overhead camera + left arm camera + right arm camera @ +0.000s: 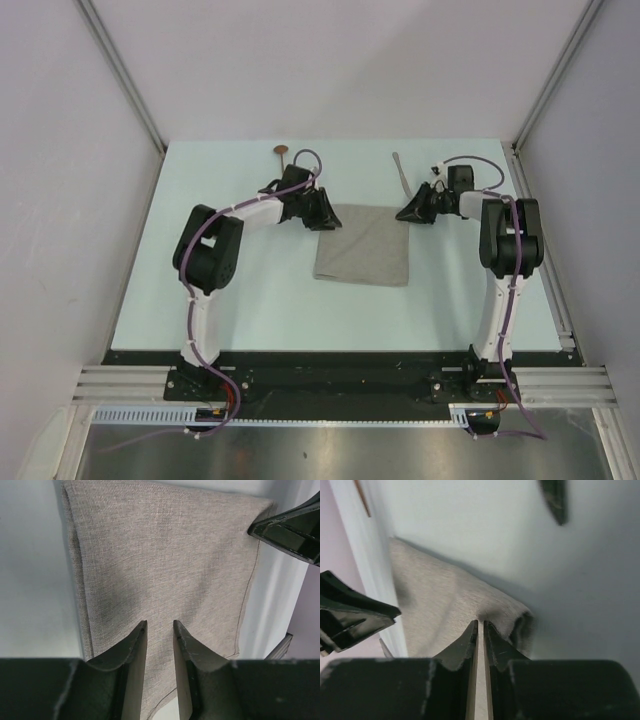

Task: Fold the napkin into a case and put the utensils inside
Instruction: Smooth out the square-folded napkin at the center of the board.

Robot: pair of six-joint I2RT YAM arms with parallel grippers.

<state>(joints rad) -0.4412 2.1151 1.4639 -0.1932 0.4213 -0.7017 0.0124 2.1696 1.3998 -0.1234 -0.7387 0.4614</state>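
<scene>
The grey-beige napkin (pixel 362 246) lies folded into a rectangle mid-table. My left gripper (pixel 326 211) hovers at its far left corner. In the left wrist view its jaws (pixel 160 625) stand apart over the cloth (pixel 160 560), holding nothing. My right gripper (pixel 404 213) is at the far right corner. In the right wrist view (pixel 480 623) it is shut on a bunched fold of the napkin (pixel 445 605). The spoon (pixel 283 154), with a copper-brown bowl, lies by the far edge, behind the left gripper. The silver knife (pixel 400 173) lies behind the right gripper.
The pale table (pixel 250 300) is walled on the left, right and back. Metal rails run along the right edge (pixel 545 260) and the near edge. The right gripper's fingers (pixel 292 527) show at the upper right of the left wrist view.
</scene>
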